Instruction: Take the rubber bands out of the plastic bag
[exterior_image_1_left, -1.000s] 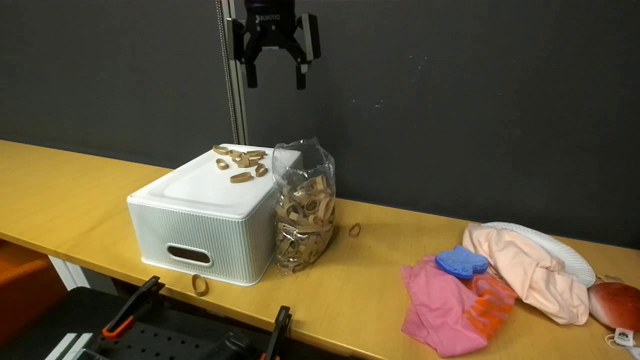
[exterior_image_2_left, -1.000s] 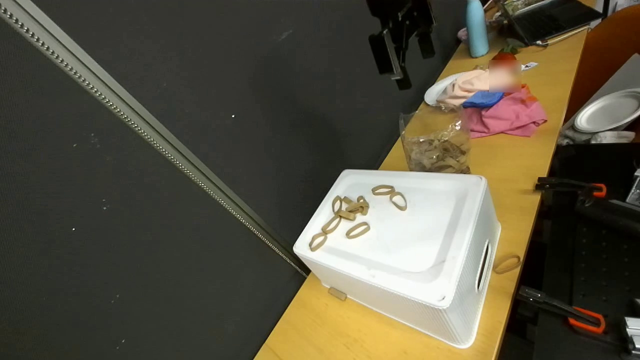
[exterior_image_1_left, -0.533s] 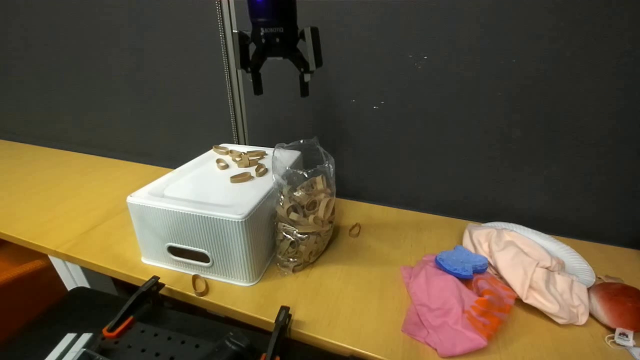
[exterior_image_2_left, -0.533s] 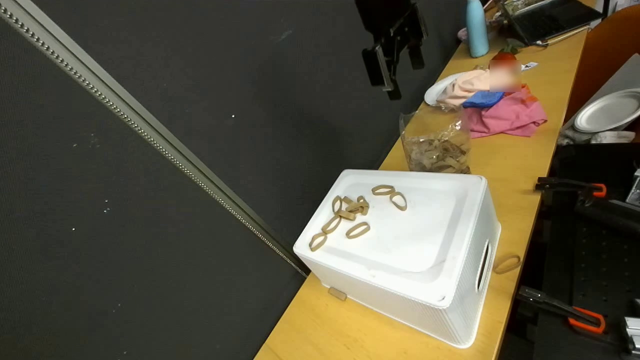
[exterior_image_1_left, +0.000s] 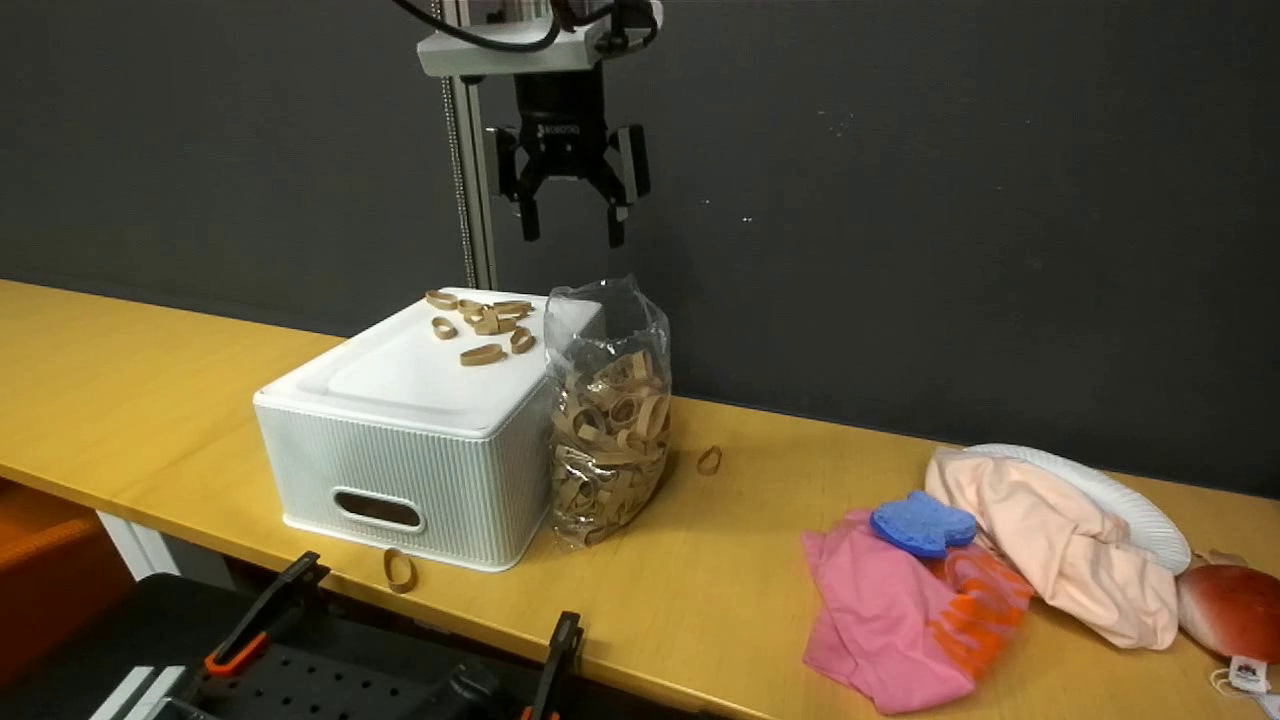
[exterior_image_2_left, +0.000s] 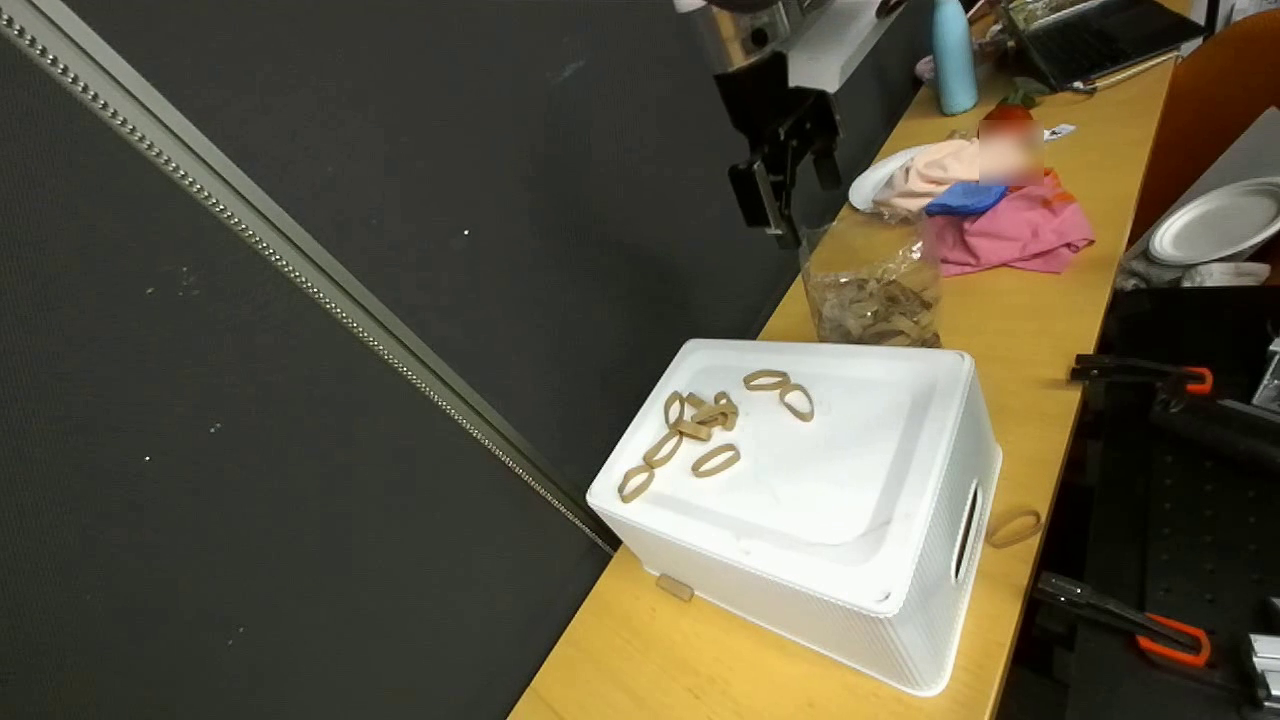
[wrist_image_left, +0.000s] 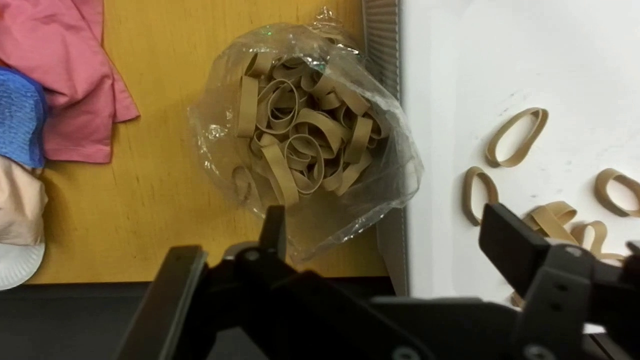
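Note:
A clear plastic bag (exterior_image_1_left: 610, 400) stands upright on the table against the white box, its mouth open at the top. It also shows in an exterior view (exterior_image_2_left: 870, 285) and the wrist view (wrist_image_left: 390, 180). Many tan rubber bands (wrist_image_left: 280, 170) fill its lower part. Several loose bands lie on the box lid (exterior_image_1_left: 484, 355), also in an exterior view (exterior_image_2_left: 716, 460). My gripper (exterior_image_1_left: 573, 238) is open and empty, pointing down above the bag and the box edge. In the wrist view its fingers (wrist_image_left: 383, 215) are wide apart, one near the bag's rim, one over the lid.
The ribbed white box (exterior_image_1_left: 380, 460) stands left of the bag. Single bands lie on the table (exterior_image_2_left: 675, 587). A pink cloth (exterior_image_1_left: 885, 620), blue sponge-like piece (exterior_image_1_left: 922, 524), peach cloth (exterior_image_1_left: 1050, 550) and white plate (exterior_image_1_left: 1120, 500) lie to the right. A dark wall stands behind.
My gripper has moved down and slightly right toward the bag in an exterior view, staying open. The arm above it has come into view. The bag, box and bands have not moved.

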